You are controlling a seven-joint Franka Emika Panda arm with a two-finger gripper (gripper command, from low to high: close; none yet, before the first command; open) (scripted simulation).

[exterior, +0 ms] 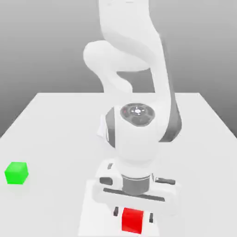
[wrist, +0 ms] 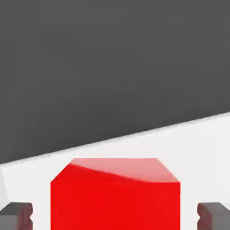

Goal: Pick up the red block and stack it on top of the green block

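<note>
My gripper (exterior: pixel 133 215) points straight down over the red block (exterior: pixel 132 219), dark fingertips (wrist: pixel 17 215) on either side, gaps visible, so not yet clamped. The block is a glossy cube whose lower edge is cut off. My white, smooth arm hides the table (exterior: pixel 55 120) behind. The green block (exterior: pixel 16 173) sits well apart, toward the exterior view's left.

A plain white table (exterior: pixel 55 120) fills the lower part of the exterior view, its far edge running straight across. Behind it the backdrop (exterior: pixel 41 41) is a smooth grey, paler toward the top and darker near the table. Light is soft and even, casting a faint shadow on the tabletop.
</note>
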